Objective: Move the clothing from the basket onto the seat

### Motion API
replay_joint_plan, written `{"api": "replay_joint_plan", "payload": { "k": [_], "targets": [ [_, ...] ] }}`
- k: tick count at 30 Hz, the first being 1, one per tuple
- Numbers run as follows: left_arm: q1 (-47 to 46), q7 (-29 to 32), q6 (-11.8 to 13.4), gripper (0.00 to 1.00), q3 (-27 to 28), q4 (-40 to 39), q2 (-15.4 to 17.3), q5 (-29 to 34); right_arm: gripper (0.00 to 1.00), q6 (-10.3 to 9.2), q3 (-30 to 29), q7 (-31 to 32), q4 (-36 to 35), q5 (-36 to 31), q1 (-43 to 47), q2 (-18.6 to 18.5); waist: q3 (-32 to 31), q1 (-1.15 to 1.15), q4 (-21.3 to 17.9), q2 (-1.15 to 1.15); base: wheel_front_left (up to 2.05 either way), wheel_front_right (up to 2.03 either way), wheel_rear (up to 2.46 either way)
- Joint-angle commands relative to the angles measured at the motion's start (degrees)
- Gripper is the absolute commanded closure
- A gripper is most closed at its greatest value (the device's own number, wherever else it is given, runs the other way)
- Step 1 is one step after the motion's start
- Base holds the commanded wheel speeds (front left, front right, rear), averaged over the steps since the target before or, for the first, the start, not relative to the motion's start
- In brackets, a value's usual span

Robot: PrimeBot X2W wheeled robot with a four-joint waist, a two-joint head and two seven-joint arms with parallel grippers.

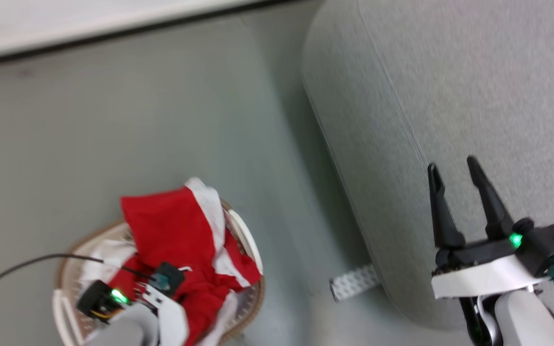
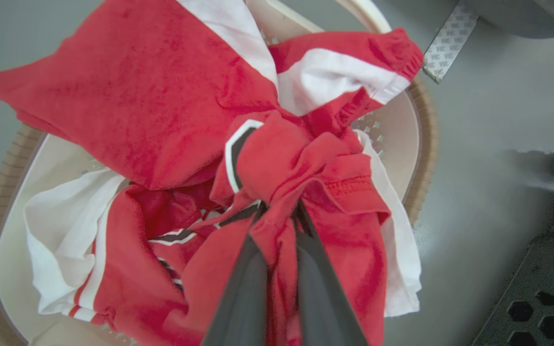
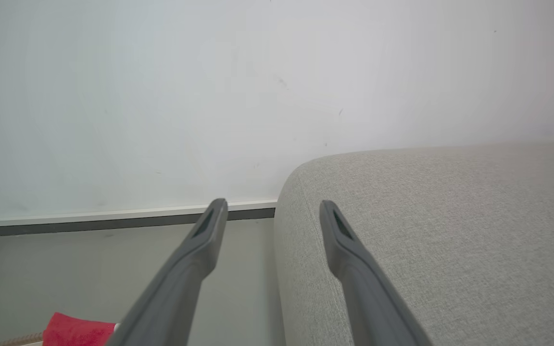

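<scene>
red fabric of the clothing [image 2: 137,96] is pinched nearest the lens: a bunched fold is clamped between the two dark fingers [image 2: 243,288] of the left gripper [image 2: 279,218], jaws closed on it near the tips, cloth squeezed into the narrow gap. rest of the clothing is seen heaped in the basket [image 2: 423,144], red and white panels draped over the brown rim, a dark-and-white striped trim tucked just beside the grip. step in hand is judged as grasp made, lift not yet done; the pile is sitting in the basket, so the task is judged early. next move is judged to call for a straight lift until the hanging cloth is clear of the rim, then a carry across the floor [image 1: 137,120] to the seat [image 1: 450,72], which is placed well apart on the robot's right. snag risk is noted: pieces appear tangled at the pinch, so more than one may be dragged up, or the basket tipped. right gripper [image 1: 451,166] is held over the seat edge, jaws spread wide, nothing between them.
</scene>
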Motion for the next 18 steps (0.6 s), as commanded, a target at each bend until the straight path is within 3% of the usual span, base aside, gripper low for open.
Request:
{"api": "replay_joint_plan", "payload": {
  "k": [1, 18],
  "targets": [
    [1.4, -0.7, 0.1, 1.0, 0.0, -0.3, -0.9, -1.1, 0.0, -0.12, -0.1, 0.0, 0.9, -0.6, 1.5, -0.3, -6.7, 0.0, 4.4, 0.0, 0.0, 0.0, 0.0],
    [7.2, -7.0, 0.2, 1.0, 1.9, -6.2, -6.0, -9.4, 0.0, -0.12, 0.4, 0.0, 7.5, -2.7, 10.2, -0.3, -26.0, 0.0, 17.4, 0.0, 0.0, 0.0, 0.0]
  ]
}}
